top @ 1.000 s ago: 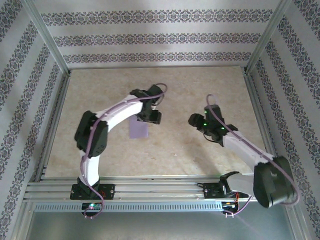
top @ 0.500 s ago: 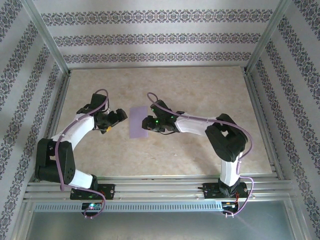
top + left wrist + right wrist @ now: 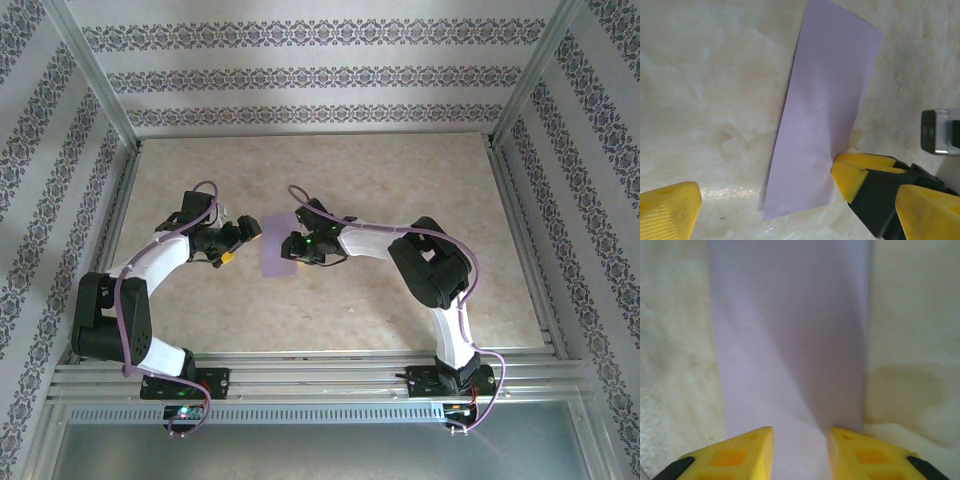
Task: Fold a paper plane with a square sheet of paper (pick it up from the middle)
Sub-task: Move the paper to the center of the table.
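The pale lavender paper point(image 3: 273, 248) lies flat on the table as a long narrow rectangle, not a square. In the left wrist view the paper point(image 3: 825, 110) runs up the frame between my left gripper's wide-apart yellow fingers point(image 3: 667, 212). My left gripper point(image 3: 243, 240) stands open at its left edge. My right gripper point(image 3: 292, 247) is partly closed at the paper's right edge, and one of its yellow fingertips point(image 3: 850, 179) touches that edge. In the right wrist view the paper point(image 3: 790, 340) stretches ahead of the right gripper point(image 3: 800, 442), passing under the gap between its fingers.
The beige marbled tabletop point(image 3: 400, 180) is bounded by aluminium rails point(image 3: 100, 250) at the left, right and near sides, with patterned walls point(image 3: 320, 75) behind. Both arms' elbows bend outward, leaving the paper between the two wrists.
One second ago my left gripper hung over the paper's top and the right one was off to the right. Now they flank the paper, and the right has come closer.
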Available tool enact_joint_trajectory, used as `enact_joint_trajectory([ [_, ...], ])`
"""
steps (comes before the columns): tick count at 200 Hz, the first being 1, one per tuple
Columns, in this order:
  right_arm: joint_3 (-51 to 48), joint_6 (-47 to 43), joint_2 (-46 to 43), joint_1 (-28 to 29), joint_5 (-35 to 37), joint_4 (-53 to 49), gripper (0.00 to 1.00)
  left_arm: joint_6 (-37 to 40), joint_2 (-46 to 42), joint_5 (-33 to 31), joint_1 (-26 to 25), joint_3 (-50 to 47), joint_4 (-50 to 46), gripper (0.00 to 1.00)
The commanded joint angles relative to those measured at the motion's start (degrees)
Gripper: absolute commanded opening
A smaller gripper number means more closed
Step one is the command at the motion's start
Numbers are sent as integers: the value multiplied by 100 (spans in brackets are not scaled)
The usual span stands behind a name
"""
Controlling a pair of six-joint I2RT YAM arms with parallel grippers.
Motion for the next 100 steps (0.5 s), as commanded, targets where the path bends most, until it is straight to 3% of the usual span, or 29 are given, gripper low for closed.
enact_joint_trajectory([
  [1, -508, -571, -294, -298, -391, -395, 35, -20, 89, 417, 25, -52, 268, 100],
  [59, -1399, -2233, -1179, -909, -1093, -996, 35, -100, 171, 771, -307, -95, 320, 100],
  [80, -1437, -1940, -1496, -951, -972, -847, 35, -341, 206, 799, -549, -158, 488, 100],
  [100, -1816, -1043, -1927, -934, -632, -178, 36, -717, 158, 747, -799, -340, 818, 100],
])
